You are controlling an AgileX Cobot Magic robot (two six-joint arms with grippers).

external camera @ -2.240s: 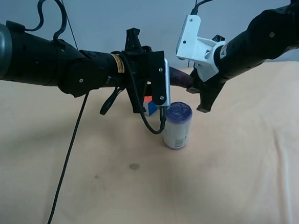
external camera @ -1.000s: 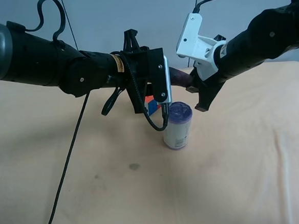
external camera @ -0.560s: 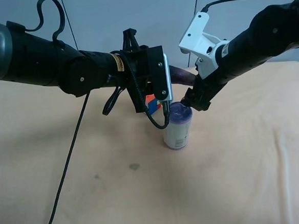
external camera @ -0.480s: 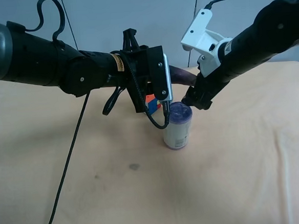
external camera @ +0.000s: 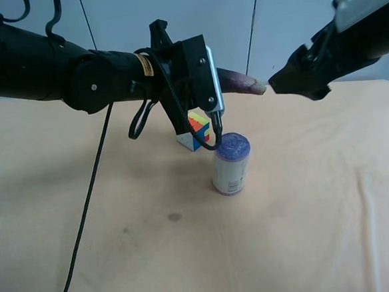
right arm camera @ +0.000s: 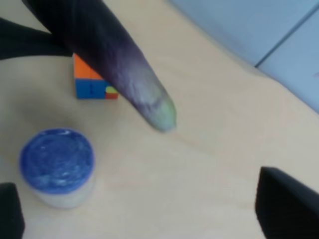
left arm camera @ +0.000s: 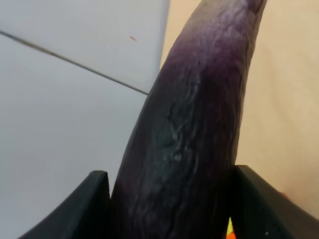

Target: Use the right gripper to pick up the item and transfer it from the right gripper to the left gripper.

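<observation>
The dark purple eggplant [external camera: 238, 81] is held level in the air above the can, its pale end pointing at the arm at the exterior high view's right. My left gripper [external camera: 210, 85], on the yellow-banded arm, is shut on it. In the left wrist view the eggplant [left arm camera: 194, 124] fills the gap between both black fingers [left arm camera: 94, 199]. My right gripper [external camera: 280, 81] is open and empty, a short gap from the eggplant's tip. In the right wrist view the eggplant [right arm camera: 107, 55] lies beyond the spread fingertips [right arm camera: 286, 206], untouched.
A purple-lidded can [external camera: 231, 163] stands upright on the tan table [external camera: 320, 231] below the eggplant; it also shows in the right wrist view [right arm camera: 57, 162]. A multicoloured puzzle cube [external camera: 198, 127] sits just behind it. A black cable [external camera: 86, 214] hangs from the left arm.
My right gripper has opened, let go of the eggplant and pulled back up and to the right. The left gripper keeps the eggplant and has risen slightly, uncovering the cube.
</observation>
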